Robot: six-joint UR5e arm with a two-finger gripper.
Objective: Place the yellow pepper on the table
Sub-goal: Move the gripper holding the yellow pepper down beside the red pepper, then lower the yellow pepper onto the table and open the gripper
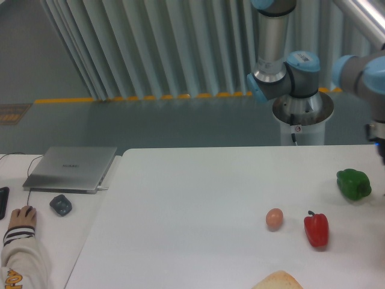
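Yellow pepper not in view; jaws off frame, grip state cannot tell. Arm (367,69) at right edge above green pepper (354,183). Advice: lower onto bare table (192,205) left of egg (274,218), clear of red pepper (316,229)

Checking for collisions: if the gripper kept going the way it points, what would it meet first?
Probably the table right of the green pepper; the gripper is cropped, depth unclear.
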